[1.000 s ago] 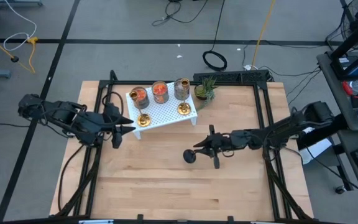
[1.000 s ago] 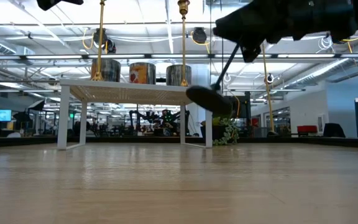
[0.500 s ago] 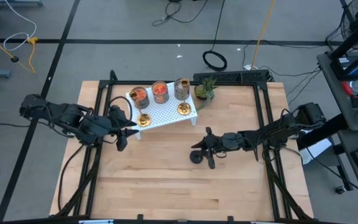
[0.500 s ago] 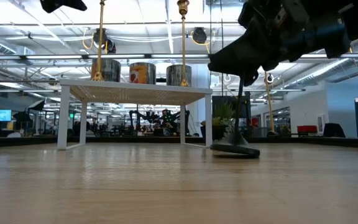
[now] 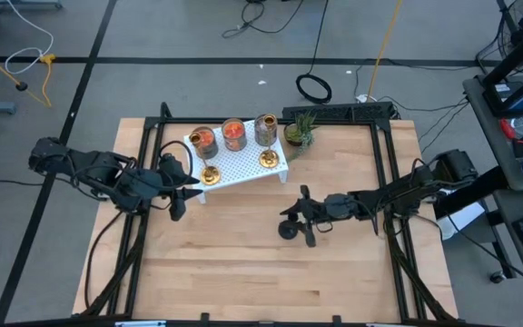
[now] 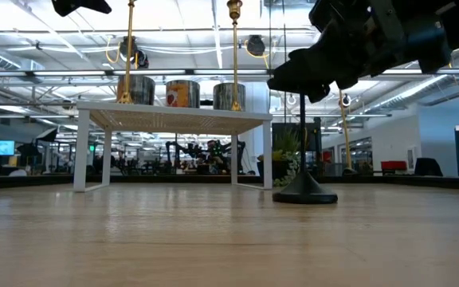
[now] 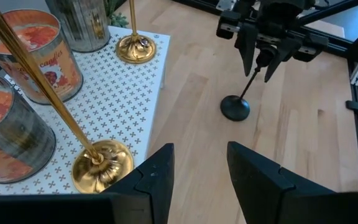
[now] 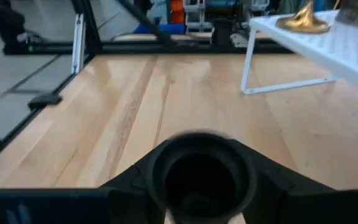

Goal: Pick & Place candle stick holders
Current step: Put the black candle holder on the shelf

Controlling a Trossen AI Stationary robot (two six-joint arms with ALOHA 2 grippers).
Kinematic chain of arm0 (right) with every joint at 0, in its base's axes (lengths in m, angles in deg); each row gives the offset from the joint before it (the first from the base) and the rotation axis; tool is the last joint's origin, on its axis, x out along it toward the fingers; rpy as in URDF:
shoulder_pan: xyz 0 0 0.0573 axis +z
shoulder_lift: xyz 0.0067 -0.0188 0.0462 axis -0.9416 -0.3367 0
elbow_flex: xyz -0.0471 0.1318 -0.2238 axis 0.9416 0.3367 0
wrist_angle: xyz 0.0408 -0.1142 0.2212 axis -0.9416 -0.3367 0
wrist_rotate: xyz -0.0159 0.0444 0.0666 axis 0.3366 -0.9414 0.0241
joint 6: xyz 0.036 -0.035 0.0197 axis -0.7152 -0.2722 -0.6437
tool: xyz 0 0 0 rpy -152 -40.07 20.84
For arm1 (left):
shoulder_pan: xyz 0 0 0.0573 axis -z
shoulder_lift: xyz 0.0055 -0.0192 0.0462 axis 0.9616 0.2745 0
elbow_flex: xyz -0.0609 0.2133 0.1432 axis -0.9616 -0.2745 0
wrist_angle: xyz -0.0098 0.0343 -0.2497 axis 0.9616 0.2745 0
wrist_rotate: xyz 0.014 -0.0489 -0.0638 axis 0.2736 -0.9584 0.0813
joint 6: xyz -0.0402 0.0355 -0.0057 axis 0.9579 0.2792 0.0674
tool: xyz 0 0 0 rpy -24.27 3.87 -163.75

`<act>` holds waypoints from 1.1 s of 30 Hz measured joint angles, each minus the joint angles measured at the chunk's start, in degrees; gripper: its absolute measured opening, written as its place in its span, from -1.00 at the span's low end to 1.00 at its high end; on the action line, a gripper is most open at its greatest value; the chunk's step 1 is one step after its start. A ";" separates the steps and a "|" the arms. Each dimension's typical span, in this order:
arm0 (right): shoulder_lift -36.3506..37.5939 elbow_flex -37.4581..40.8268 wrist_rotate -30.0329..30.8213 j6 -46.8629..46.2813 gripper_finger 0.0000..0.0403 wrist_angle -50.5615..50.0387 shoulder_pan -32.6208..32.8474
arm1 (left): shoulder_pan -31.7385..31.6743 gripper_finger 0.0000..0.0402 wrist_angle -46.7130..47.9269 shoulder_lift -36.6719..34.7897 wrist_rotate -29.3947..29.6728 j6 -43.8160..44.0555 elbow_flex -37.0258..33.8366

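Observation:
A black stemmed holder [image 6: 302, 135] stands upright on the table right of the white rack [image 5: 243, 163], its round base [image 5: 287, 229] on the wood. My right gripper [image 5: 300, 216] is open around its top. On the rack stand two brass stemmed holders [image 5: 211, 174] [image 5: 269, 159] and three metal tins [image 5: 203, 141] [image 5: 234, 134] [image 5: 266, 129]. My left gripper [image 5: 182, 187] is open and empty, in the air by the rack's left near corner; in the left wrist view it [image 7: 197, 180] is close to one brass base [image 7: 102, 163]. My right gripper has the black holder's cup-shaped top [image 8: 201, 171] between its two fingers [image 8: 132, 180]. The fingers come from the table's right side, slanting a little down. The holder stands upright below them, its base [image 6: 305, 194] flat on the table.
A small green potted plant [image 5: 300, 132] stands at the rack's far right end. Black frame rails [image 5: 389, 182] run along the table's left, right and far edges. Bare wood [image 5: 243, 272] lies toward the near edge.
My right gripper has gone down with the black holder. The holder was lifted and tilted, then touched the table with the edge of its base, and now stands upright with the base flat. The gripper has opened around its top.

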 joint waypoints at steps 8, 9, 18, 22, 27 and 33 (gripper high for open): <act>0.19 0.11 -2.91 0.25 -0.11 -3.59 1.12 | 0.00 -0.24 0.00 0.00 -0.02 0.00 0.00; 0.18 0.11 -2.85 0.25 -0.10 -4.39 1.12 | 0.00 -0.24 0.00 0.00 -0.02 0.00 0.00; 0.15 0.12 -2.48 0.04 -0.16 -9.18 0.94 | 0.00 -0.24 0.00 0.00 -0.07 0.02 0.00; 0.15 0.13 -2.35 -0.52 -0.24 -10.08 0.83 | 0.00 -0.24 0.00 0.00 -0.09 0.08 0.00; 0.15 0.13 -2.46 -2.21 -0.44 -11.10 -0.49 | 0.00 -0.24 0.00 0.00 -0.09 0.13 0.00; 0.15 0.13 -2.54 -3.73 -0.83 -11.93 -1.63 | 0.00 -0.24 0.00 0.00 -0.11 0.28 0.00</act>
